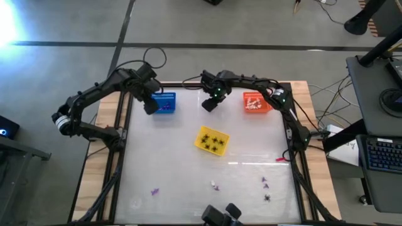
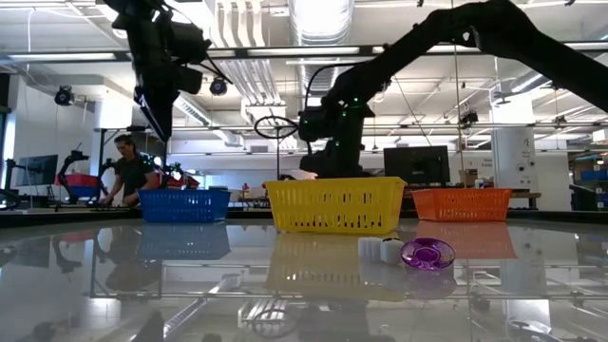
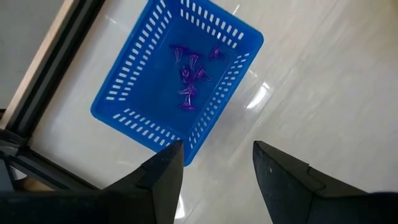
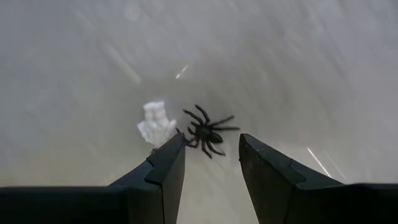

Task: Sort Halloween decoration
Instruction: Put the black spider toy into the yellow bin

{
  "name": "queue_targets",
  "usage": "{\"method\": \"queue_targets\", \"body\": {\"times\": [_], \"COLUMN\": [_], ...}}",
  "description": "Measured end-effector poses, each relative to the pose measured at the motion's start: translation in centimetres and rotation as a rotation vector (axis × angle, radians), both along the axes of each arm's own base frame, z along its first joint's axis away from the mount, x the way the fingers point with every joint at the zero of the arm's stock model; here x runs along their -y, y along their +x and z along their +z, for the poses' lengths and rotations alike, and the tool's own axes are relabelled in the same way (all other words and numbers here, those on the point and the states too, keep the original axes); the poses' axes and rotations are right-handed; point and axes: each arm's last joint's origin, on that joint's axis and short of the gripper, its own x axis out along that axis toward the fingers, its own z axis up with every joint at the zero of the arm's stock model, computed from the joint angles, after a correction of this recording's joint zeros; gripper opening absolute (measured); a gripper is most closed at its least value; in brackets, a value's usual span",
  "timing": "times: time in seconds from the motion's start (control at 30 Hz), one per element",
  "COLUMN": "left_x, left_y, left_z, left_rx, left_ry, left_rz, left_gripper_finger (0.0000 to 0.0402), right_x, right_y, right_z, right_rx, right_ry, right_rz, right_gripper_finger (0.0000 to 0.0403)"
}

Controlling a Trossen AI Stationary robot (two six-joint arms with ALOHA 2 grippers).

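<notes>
- High view: the sorting is by colour. The blue basket (image 1: pixel 164 103) takes purple pieces, the yellow basket (image 1: pixel 211 140) holds black spiders (image 1: pixel 215 142), and the orange basket (image 1: pixel 256 102) holds white bits (image 1: pixel 253 104).
- The left gripper (image 1: pixel 151 105) hangs just beside the blue basket. The right gripper (image 1: pixel 210 102) hovers between the blue and orange baskets, behind the yellow one.
- A few loose pieces lie unsorted near the front edge of the bench (image 1: pixel 182 169): a purple one (image 1: pixel 154 191), a white one (image 1: pixel 214 185), another purple (image 1: pixel 264 182) and a black one (image 1: pixel 267 197). They are too small to make out in shape.
- Low view: the three baskets stand in a row. A purple ring-like piece (image 2: pixel 427 253) and a white piece (image 2: pixel 380 249) sit close in front, but the basket walls hide what is inside. A person (image 2: pixel 128 171) works far behind the bench.
- Left wrist view: the left gripper's jaws stand apart and empty, aimed at the blue basket, where a cluster of purple pieces (image 3: pixel 189 74) lies. I judge it is there for dropping off.
- Right wrist view: the right gripper's jaws are apart with nothing clamped between them. A black spider (image 4: pixel 208 132) shows at one fingertip, with a white piece (image 4: pixel 157 124) beside it. The ground behind them is smeared, so I cannot tell whether they lie on the bench or cling to the finger.
</notes>
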Motion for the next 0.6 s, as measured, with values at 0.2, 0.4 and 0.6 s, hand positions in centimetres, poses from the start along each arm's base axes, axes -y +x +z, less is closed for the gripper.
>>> {"method": "queue_targets", "body": {"times": [0.2, 0.4, 0.6], "left_x": [-0.1, -0.1, -0.1], "left_y": [0.1, 0.1, 0.1], "left_z": [0.4, 0.4, 0.4], "left_rx": [0.011, 0.013, 0.013], "left_ry": [0.01, 0.012, 0.011], "left_rz": [0.002, 0.002, 0.002], "left_gripper_finger": [0.0176, 0.0176, 0.0176], "right_x": [-0.1, -0.1, 0.2], "right_y": [-0.1, -0.1, -0.3], "right_z": [-0.8, -1.4, -1.4], "right_rx": [0.005, 0.015, 0.019], "right_ry": [0.001, -0.002, -0.005], "right_rz": [-0.001, -0.026, -0.05], "right_gripper_finger": [0.0144, 0.0138, 0.009]}}
